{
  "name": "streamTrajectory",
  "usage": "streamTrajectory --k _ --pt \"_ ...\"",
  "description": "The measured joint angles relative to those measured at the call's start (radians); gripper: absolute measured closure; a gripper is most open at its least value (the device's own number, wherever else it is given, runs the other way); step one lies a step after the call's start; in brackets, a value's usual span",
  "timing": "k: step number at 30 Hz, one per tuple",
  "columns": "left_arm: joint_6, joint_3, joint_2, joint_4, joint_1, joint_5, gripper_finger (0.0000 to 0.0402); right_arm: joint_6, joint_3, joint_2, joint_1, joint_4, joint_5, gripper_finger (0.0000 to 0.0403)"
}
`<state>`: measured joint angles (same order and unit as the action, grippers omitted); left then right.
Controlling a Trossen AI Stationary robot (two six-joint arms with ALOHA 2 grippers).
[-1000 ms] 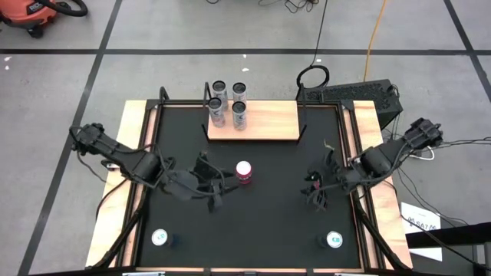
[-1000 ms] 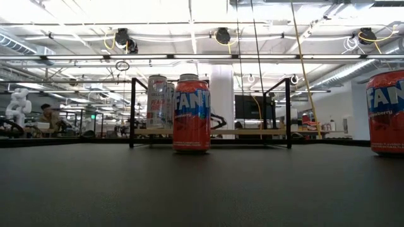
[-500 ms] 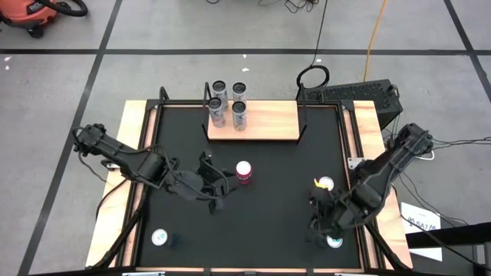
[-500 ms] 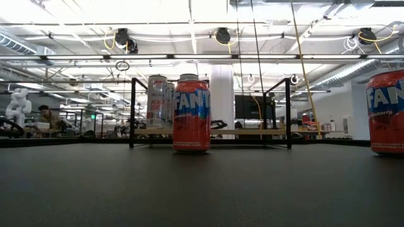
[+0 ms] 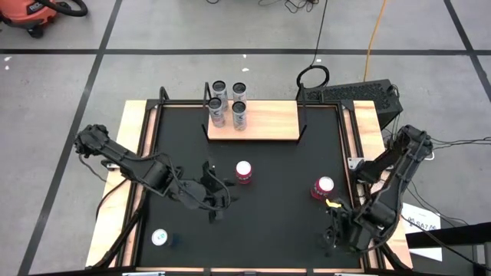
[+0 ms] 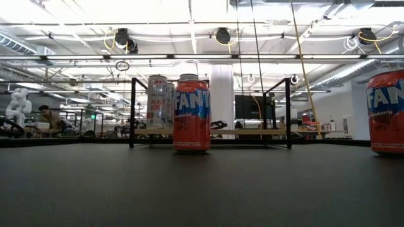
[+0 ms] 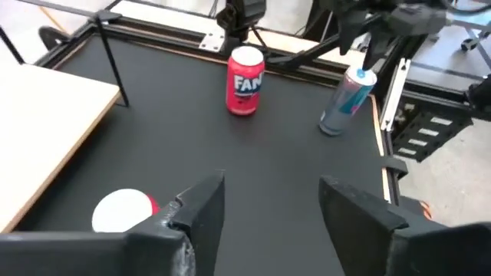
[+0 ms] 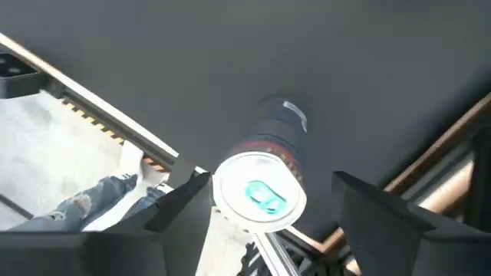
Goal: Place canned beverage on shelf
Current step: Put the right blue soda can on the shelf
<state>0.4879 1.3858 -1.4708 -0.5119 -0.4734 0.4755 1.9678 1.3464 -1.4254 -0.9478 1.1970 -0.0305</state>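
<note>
A: Right gripper [image 5: 335,234] hovers at five o'clock, jaws spread and empty, straddling the slim can [image 8: 261,192] below; nothing is gripped yet.

B: Left gripper [image 5: 216,201], beside the central Fanta can [image 5: 244,172], is parted and empty too. Next: descend, close, carry to the shelf [image 5: 268,121] at twelve.

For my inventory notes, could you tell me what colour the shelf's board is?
Light wood shelf board; clearest in the high view.

Past the left gripper [image 7: 272,207] — jaws apart — a red Fanta can [image 7: 245,80] stands upright beside a silver can [image 7: 345,103]; the light-wood shelf [image 7: 46,130] shows alongside.
</note>
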Motion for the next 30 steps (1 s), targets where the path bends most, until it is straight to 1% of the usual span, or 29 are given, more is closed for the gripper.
streamTrajectory --k 2,5,10,12,14,17,21,25,30 --pt "0.001 -0.013 -0.002 0.010 0.000 -0.008 0.0173 -0.030 0.000 0.000 -0.009 -0.018 -0.037 0.0129" --pt "0.002 -0.019 0.000 0.011 0.000 -0.058 0.0148 -0.096 0.000 0.000 -0.025 -0.021 -0.092 0.0108" --pt "0.004 -0.022 0.000 -0.013 -0.003 -0.164 0.0116 -0.099 0.000 0.000 -0.059 -0.019 -0.099 0.0093" --pt "0.022 -0.022 0.000 -0.037 -0.011 -0.179 0.0109 -0.096 0.000 -0.008 -0.070 -0.029 -0.098 0.0092" --pt "0.037 -0.022 0.000 -0.060 -0.020 -0.177 0.0107 -0.089 0.000 -0.023 -0.075 -0.037 -0.094 0.0092" --pt "0.079 -0.022 0.000 -0.082 -0.028 -0.135 0.0106 -0.051 0.000 -0.052 -0.076 -0.034 -0.072 0.0092" --pt "0.078 -0.022 0.000 -0.083 -0.026 -0.098 0.0106 0.002 0.000 -0.076 -0.076 -0.037 -0.072 0.0092" --pt "0.048 -0.022 0.000 -0.083 -0.017 -0.092 0.0106 0.044 0.000 -0.095 -0.076 -0.038 -0.071 0.0092" --pt "0.048 -0.022 0.000 -0.082 0.018 -0.078 0.0106 0.087 0.000 -0.125 -0.076 -0.035 -0.071 0.0092"
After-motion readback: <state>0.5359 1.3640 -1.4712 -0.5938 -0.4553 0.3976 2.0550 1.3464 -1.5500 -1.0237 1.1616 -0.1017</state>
